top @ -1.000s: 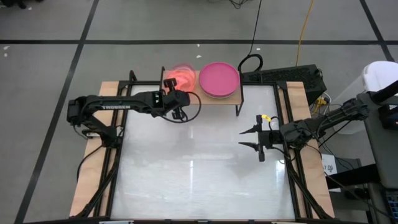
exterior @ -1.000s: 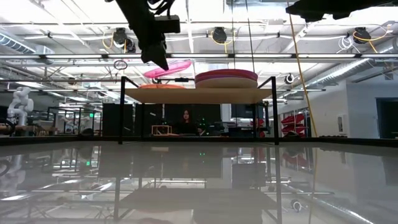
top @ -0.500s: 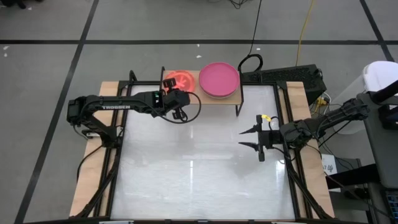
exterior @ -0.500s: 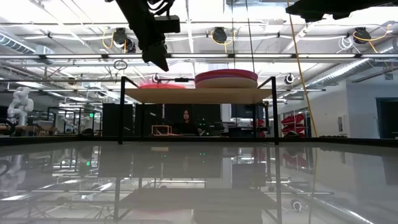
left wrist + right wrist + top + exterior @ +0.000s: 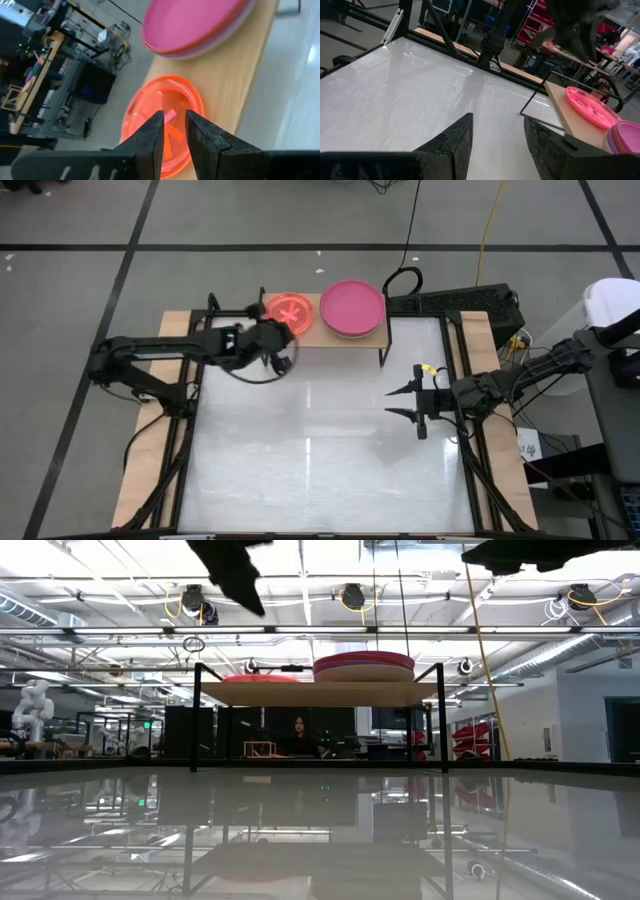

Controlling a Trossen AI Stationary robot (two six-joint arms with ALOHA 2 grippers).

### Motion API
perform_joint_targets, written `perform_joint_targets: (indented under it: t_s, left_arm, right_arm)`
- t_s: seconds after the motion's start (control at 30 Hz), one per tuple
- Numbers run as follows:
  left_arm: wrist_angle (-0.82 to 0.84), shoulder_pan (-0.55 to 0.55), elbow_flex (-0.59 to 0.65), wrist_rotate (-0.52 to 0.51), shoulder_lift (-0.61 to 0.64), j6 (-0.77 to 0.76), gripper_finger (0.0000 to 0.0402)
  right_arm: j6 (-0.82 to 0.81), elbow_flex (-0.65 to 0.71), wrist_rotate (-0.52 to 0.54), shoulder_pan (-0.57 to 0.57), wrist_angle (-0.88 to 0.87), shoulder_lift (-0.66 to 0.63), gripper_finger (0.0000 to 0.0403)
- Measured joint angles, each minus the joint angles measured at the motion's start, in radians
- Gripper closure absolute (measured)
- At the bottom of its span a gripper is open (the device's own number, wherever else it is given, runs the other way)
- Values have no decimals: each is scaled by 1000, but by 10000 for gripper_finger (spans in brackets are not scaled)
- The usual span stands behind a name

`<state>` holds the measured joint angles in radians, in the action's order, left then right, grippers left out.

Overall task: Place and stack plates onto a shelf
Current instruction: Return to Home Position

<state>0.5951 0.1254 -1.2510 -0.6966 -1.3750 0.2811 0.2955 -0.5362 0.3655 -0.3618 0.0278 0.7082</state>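
Note:
A small translucent pink plate (image 5: 290,310) lies flat on top of a short stack of small plates on the left half of the light-wood shelf (image 5: 310,332). In the left wrist view the stack (image 5: 170,100) glows orange-red. A stack of large plates with a magenta one (image 5: 352,307) on top rests on the shelf's right half. My left gripper (image 5: 283,340) hovers just off the shelf's near edge, its fingers a narrow gap apart (image 5: 174,130), holding nothing. My right gripper (image 5: 405,402) waits open over the table's right side.
The shelf stands on thin black legs (image 5: 195,720) at the table's far edge, both stacks (image 5: 260,678) (image 5: 363,666) on it. The white tabletop (image 5: 310,450) stretches in front. A black cable loop (image 5: 403,280) lies behind the shelf. A person sits far off in the room (image 5: 298,735).
The pink plate, tilted above the small stack a second ago, has dropped flat onto it and now lies apart from my left gripper. My left gripper has risen a little. The right arm has kept still.

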Motion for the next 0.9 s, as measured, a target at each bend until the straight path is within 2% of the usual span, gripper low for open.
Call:
perform_joint_targets:
  t_s: [0.27,0.53,0.7,0.9]
  left_arm:
    - [34,-69,0,20,199,-86,316]
    - [29,-143,39,32,302,-157,316]
    - [-82,-167,123,31,368,-158,316]
    - [-318,-192,304,69,481,-96,316]
  right_arm:
    - [-8,0,3,0,-91,-148,245]
    - [-64,0,0,0,-184,-338,245]
    - [-59,0,2,0,-226,-438,245]
    - [-44,0,4,0,-261,-538,245]
